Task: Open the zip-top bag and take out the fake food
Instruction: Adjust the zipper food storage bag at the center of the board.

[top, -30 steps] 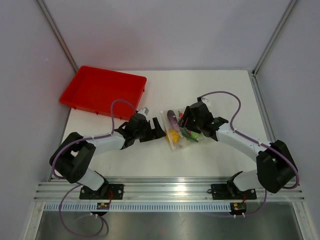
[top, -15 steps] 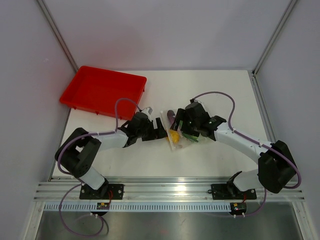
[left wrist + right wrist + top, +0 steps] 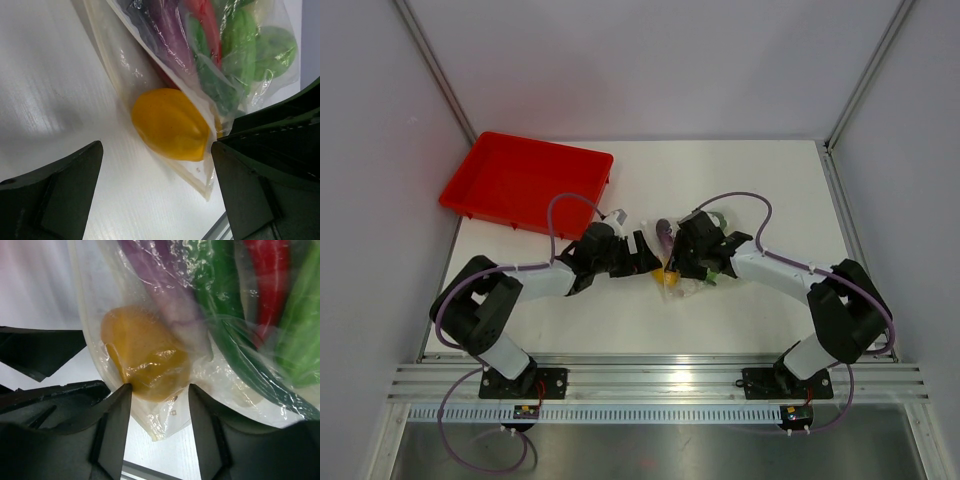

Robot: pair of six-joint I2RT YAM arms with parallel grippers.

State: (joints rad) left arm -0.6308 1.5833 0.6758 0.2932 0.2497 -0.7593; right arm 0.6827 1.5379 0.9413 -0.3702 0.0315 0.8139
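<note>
The clear zip-top bag (image 3: 682, 288) lies on the table between my two grippers, with the fake food inside. The left wrist view shows its corner (image 3: 200, 175) holding the round yellow piece (image 3: 170, 122), the purple piece (image 3: 167, 25) and green pieces (image 3: 240, 42). My left gripper (image 3: 645, 256) is open, its jaws (image 3: 157, 195) wide on either side of that corner without touching it. My right gripper (image 3: 682, 258) is open and straddles the same corner (image 3: 160, 430). Its fingers (image 3: 115, 430) are close against the plastic below the yellow piece (image 3: 142, 355).
The red tray (image 3: 525, 180) sits at the back left of the table. In the right wrist view the left gripper's dark fingers (image 3: 45, 347) lie just left of the bag. A red chili piece (image 3: 270, 285) is also in the bag. Metal rails run along the near edge.
Both grippers have closed in on the bag. The right gripper moved left and forward over the bag's near corner, and the left gripper edged right towards it.
</note>
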